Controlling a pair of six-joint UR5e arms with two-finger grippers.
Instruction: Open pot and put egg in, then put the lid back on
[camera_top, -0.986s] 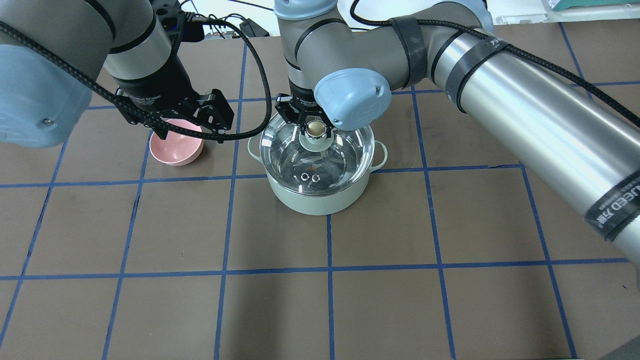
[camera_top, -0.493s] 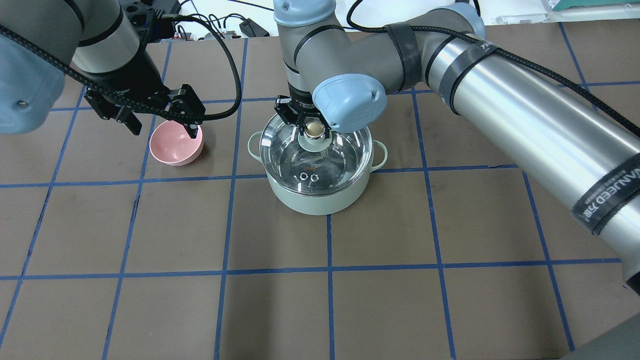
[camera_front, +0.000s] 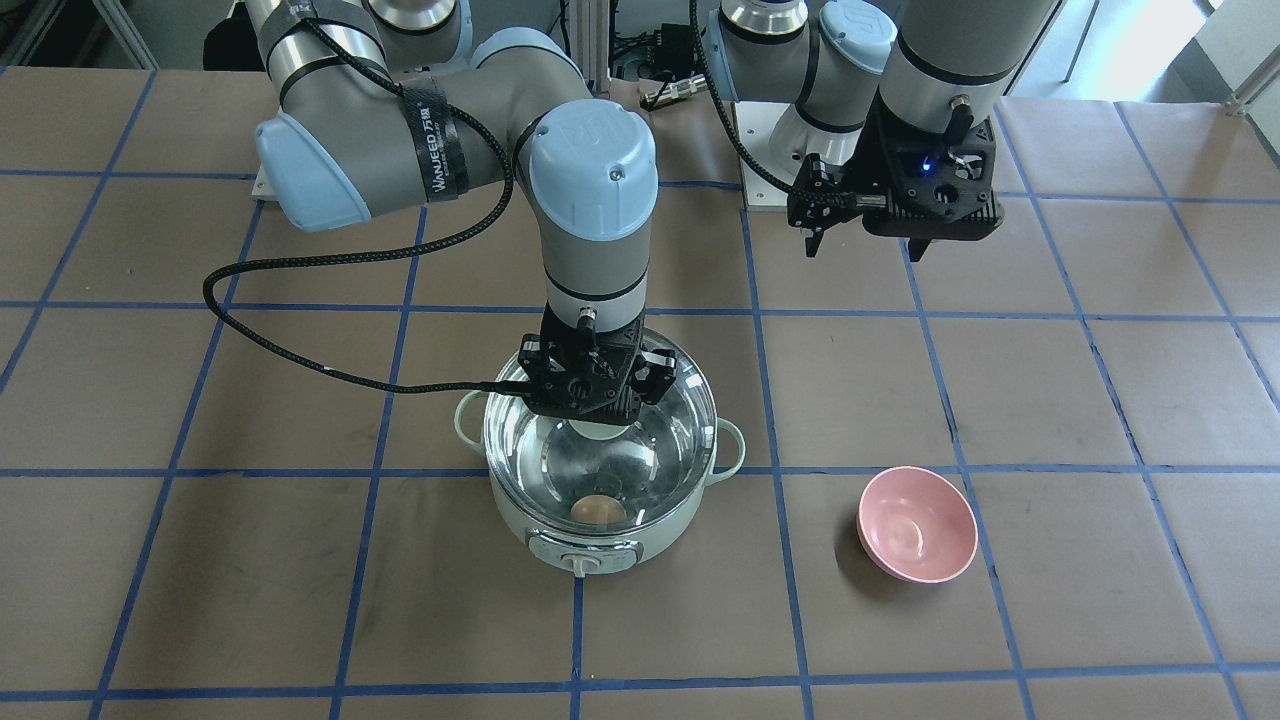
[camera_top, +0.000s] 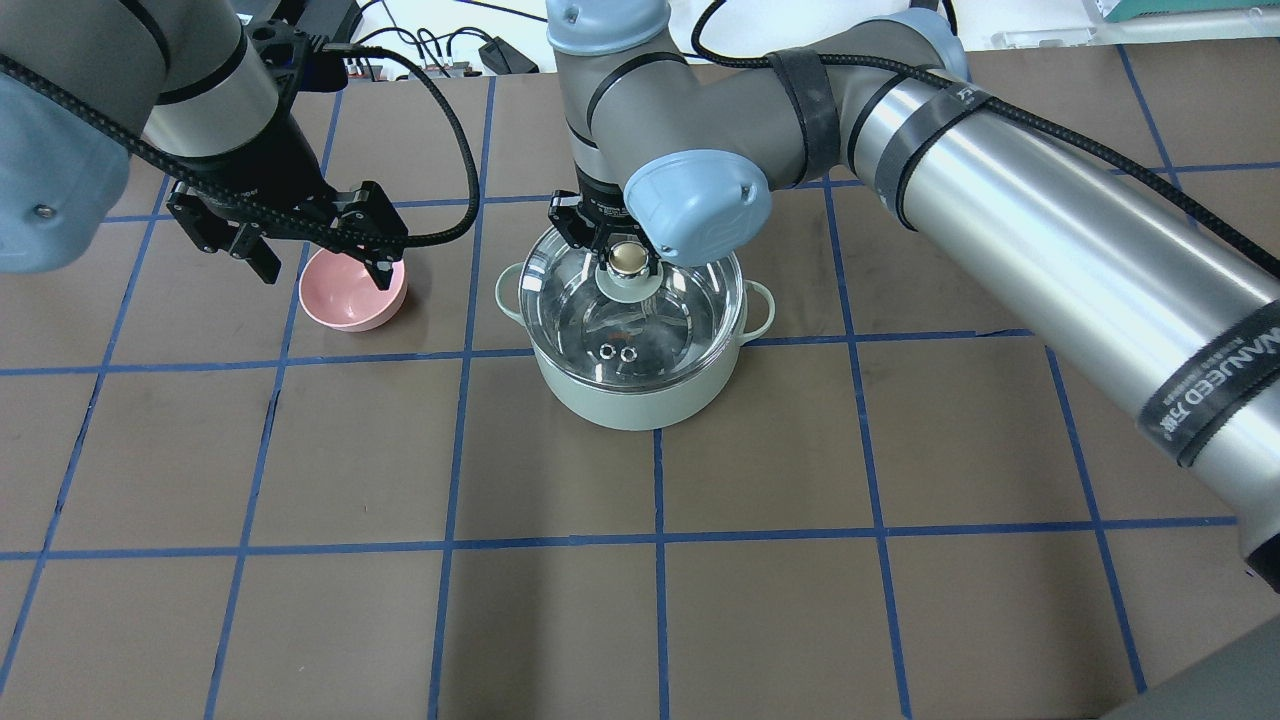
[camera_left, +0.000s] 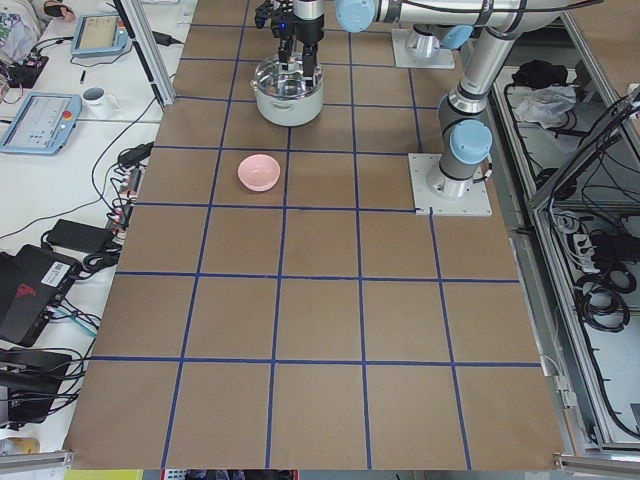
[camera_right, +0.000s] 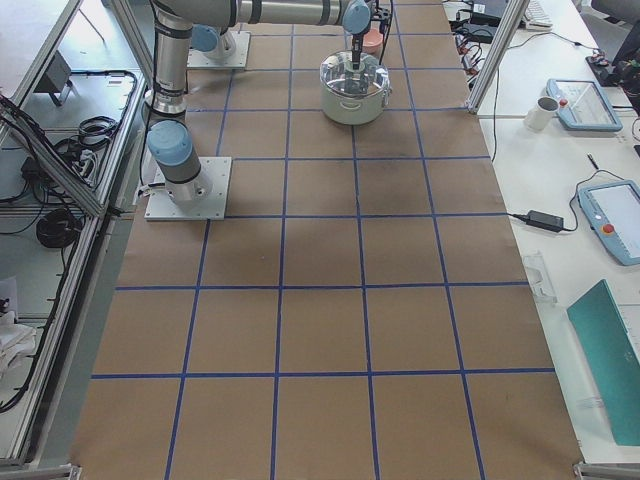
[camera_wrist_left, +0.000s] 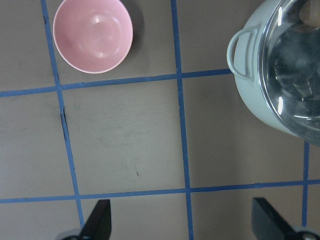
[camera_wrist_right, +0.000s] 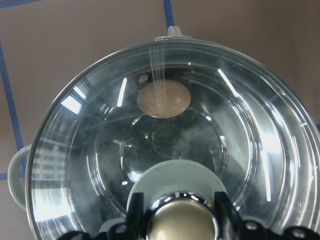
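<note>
Pot (camera_top: 640, 405) of pale mint green, standing on the brown table (camera_top: 800, 450) with its blue tape grid, the control knob (camera_front: 580, 565) turned away from the robot. The lid (camera_top: 685, 320), of clear domed glass, sits level on the pot's rim and closes it all round. Through the glass the egg (camera_front: 598, 510) is seen lying on the steel floor inside the pot, off centre toward the control-knob side (the right wrist view shows it as a tan oval beyond the lid's knob). The right gripper (camera_top: 626, 255) points straight down over the middle of the lid. Its two fingers (camera_wrist_right: 135, 220) are closed against opposite sides of the round beige knob (camera_wrist_right: 182, 222), so that it grips the lid there. The left gripper (camera_top: 328, 265) hangs well above the table, to the robot's left of the pot. Its fingers (camera_wrist_left: 100, 220) are spread wide apart and touch no object. The pink bowl (camera_top: 345, 305) stands upright on the table beside the pot, apart from it, on the left gripper's side.
</note>
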